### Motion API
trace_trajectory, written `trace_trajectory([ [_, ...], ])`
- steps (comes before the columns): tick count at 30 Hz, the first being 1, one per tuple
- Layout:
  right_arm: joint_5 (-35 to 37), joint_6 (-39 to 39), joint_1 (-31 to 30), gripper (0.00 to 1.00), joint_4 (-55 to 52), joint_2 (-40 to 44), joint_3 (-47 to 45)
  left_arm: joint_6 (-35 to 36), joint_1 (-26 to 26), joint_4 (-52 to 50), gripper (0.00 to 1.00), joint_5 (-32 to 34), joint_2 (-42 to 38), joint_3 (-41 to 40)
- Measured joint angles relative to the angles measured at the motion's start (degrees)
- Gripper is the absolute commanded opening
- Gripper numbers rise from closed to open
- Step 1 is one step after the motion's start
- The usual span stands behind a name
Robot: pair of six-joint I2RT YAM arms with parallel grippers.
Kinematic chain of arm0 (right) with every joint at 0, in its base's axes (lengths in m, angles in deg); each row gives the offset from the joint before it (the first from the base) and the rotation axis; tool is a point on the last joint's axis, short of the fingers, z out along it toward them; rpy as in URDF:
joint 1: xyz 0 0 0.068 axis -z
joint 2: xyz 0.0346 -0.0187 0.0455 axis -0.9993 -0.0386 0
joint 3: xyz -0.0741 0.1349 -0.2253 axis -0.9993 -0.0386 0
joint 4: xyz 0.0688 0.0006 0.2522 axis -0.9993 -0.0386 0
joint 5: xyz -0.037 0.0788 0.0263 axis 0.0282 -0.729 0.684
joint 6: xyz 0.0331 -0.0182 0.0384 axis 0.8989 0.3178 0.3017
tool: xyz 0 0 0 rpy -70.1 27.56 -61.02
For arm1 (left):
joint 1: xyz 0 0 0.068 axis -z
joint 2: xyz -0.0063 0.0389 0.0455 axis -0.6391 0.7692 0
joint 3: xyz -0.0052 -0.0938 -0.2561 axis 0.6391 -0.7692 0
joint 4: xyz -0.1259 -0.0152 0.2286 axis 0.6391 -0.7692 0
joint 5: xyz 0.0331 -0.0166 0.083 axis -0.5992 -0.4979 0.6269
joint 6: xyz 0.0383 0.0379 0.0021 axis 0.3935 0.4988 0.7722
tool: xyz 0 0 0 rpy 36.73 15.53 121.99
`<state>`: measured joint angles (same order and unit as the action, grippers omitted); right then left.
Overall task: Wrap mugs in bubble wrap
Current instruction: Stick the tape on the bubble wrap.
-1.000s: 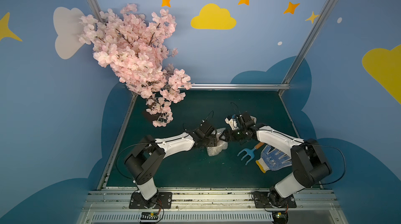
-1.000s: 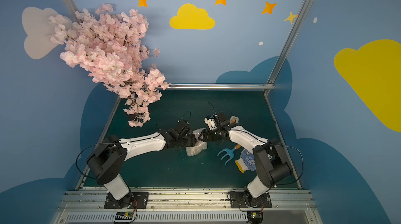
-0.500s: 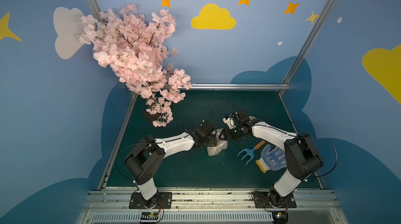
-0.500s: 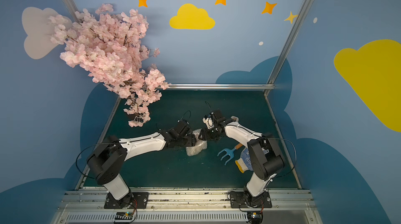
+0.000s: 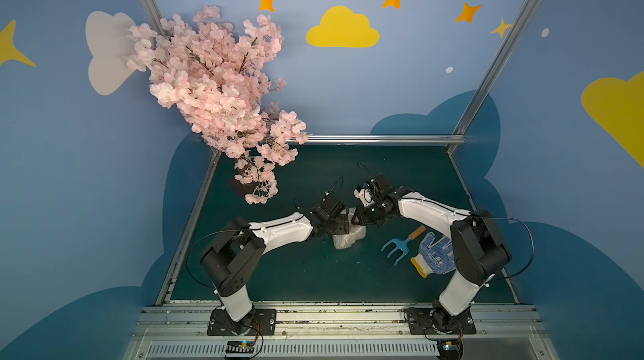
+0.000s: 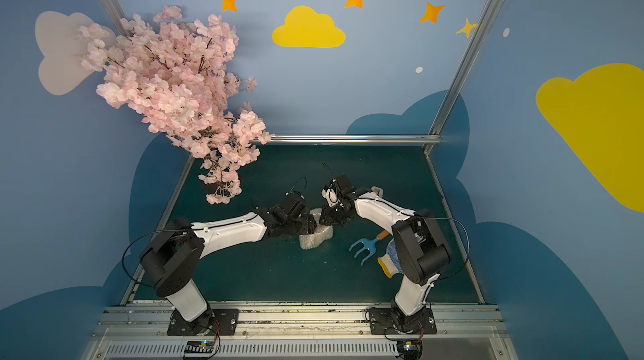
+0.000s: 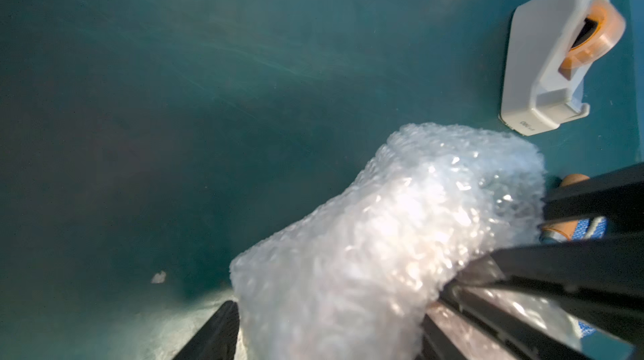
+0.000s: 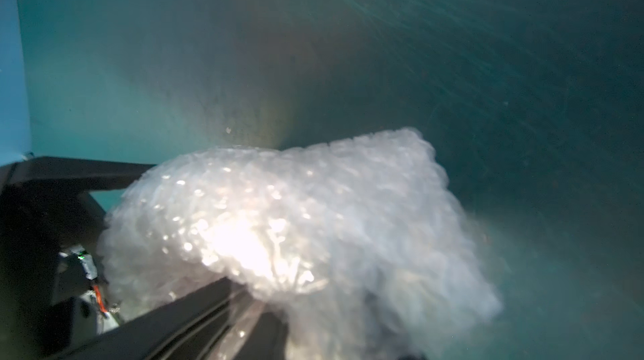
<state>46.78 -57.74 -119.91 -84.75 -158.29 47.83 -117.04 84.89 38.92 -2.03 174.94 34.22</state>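
The bubble wrap (image 5: 348, 239) (image 6: 315, 236) is bunched into a white, knobbly bundle on the green table, mid-way between the two arms. The mug is hidden; only wrap shows. My left gripper (image 5: 343, 225) (image 7: 334, 302) is shut on the bundle (image 7: 383, 236), a black finger (image 7: 219, 330) against each side. From the opposite side, my right gripper (image 5: 357, 220) (image 8: 324, 320) has closed on the wrap's upper edge (image 8: 313, 218). Creases radiate from one finger (image 8: 209, 320); the other is nearly out of frame.
A white tape dispenser (image 7: 557, 62) (image 6: 376, 190) with an orange roll stands behind the right arm. A blue hand rake (image 5: 397, 246) and a dotted work glove (image 5: 435, 255) lie right of the bundle. A pink blossom tree (image 5: 216, 96) overhangs the back left corner.
My right gripper has moved left onto the bundle and its jaws have narrowed on the wrap. The left arm and the bundle have stayed put.
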Motion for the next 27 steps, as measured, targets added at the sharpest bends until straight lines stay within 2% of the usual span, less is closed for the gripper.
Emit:
trace_trajectory([
  [6,-0.26,0.00,0.42,0.57,-0.13,2.67,-1.22,0.11,0.00,-0.42,0.73,-0.17,0.48,0.00],
  [9,-0.48,0.04,1.16,0.62,-0.15,5.40,-1.31,0.17,0.00,-0.48,0.73,-0.20,0.48,0.00],
  [14,-1.42,0.00,1.90,0.62,0.74,7.41,-1.22,0.17,0.00,-0.48,0.73,-0.20,0.48,0.00],
  [27,-3.82,1.66,2.73,0.60,3.23,1.81,-0.83,0.17,-0.04,-0.42,0.73,-0.20,0.48,0.00],
])
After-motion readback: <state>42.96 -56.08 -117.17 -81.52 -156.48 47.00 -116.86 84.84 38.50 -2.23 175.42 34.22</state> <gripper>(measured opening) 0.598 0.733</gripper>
